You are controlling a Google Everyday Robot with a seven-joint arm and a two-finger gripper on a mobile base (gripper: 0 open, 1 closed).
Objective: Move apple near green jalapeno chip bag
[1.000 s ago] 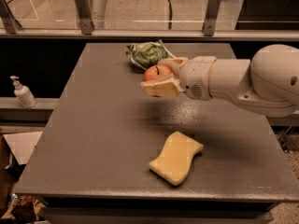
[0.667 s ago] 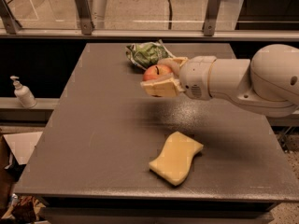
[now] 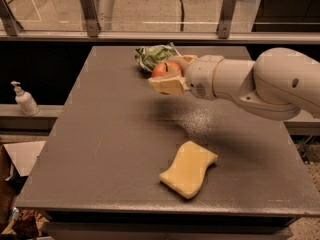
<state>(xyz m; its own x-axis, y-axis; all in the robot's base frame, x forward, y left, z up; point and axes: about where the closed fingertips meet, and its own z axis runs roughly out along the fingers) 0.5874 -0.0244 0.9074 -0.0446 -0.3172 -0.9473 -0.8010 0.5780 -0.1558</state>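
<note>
The red-orange apple [image 3: 165, 69] sits between the fingers of my gripper [image 3: 168, 74], which reaches in from the right over the far part of the grey table [image 3: 110, 144]. The near finger [image 3: 166, 85] lies in front of the apple, the far finger [image 3: 184, 60] behind it. The gripper is shut on the apple. The crumpled green jalapeno chip bag [image 3: 154, 56] lies just behind and left of the apple, at the table's far edge. I cannot tell whether the apple touches the table.
A wavy yellow sponge [image 3: 188, 168] lies on the near right part of the table. A white pump bottle [image 3: 24, 99] stands on a ledge to the left. A glass railing with metal posts [image 3: 90, 11] runs behind the table.
</note>
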